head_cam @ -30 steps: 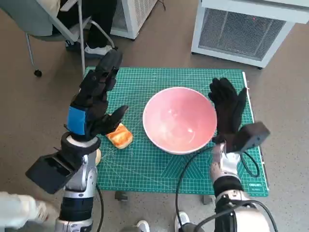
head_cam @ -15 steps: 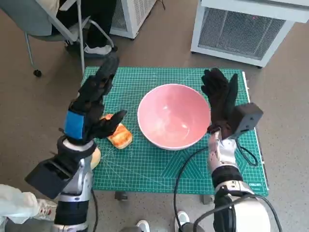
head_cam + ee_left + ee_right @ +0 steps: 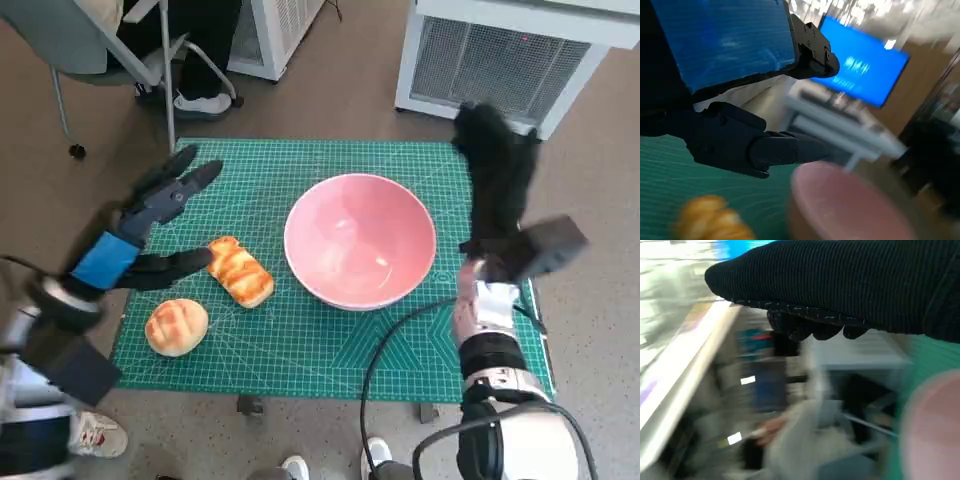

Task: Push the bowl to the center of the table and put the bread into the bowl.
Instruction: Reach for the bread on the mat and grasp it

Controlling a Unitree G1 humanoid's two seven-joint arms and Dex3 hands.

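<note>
A pink bowl [image 3: 360, 240] stands near the middle of the green cutting mat [image 3: 300, 340]; the left wrist view shows its blurred rim [image 3: 850, 205]. A long golden bread [image 3: 240, 271] lies just left of the bowl, also seen in the left wrist view [image 3: 712, 220]. A round bun [image 3: 177, 326] lies at the mat's near left. My left hand [image 3: 140, 225] hovers above the mat's left edge, fingers spread, holding nothing. My right hand [image 3: 495, 175] is raised and blurred over the mat's far right corner, apart from the bowl, holding nothing.
A white grilled cabinet [image 3: 510, 60] stands beyond the table at the far right. A chair [image 3: 110, 60] and a person's feet [image 3: 200, 100] are at the far left. A black cable [image 3: 390, 350] loops over the mat's near right part.
The bowl slid left toward the mat's middle, then stopped. My right hand let it go and rose up to the far right. My left hand swung out to the left, uncovering both breads.
</note>
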